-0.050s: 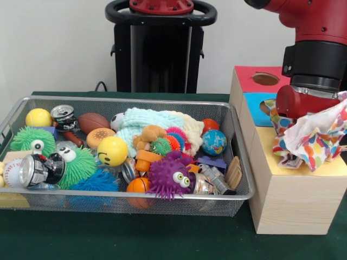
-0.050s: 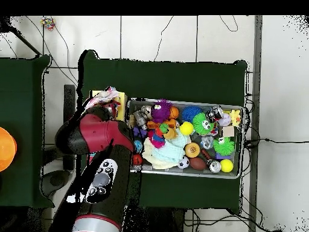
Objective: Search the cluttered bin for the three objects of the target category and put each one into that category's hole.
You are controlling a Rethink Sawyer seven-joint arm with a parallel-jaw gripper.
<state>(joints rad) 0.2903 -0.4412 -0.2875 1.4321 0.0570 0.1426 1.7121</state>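
Polka-dot cloth (image 1: 317, 138) hangs bunched under my end effector (image 1: 303, 116) over the wooden box (image 1: 287, 189), above its yellow section at 3 o'clock of the wire bin (image 1: 238, 187). Fingers are hidden by the fabric; I cannot tell whether they clamp it. Bin holds clutter: smiley ball (image 1: 112, 150), purple spiky toy (image 1: 169, 176), globe ball (image 1: 214, 142). Green desk (image 1: 135, 238) beneath.
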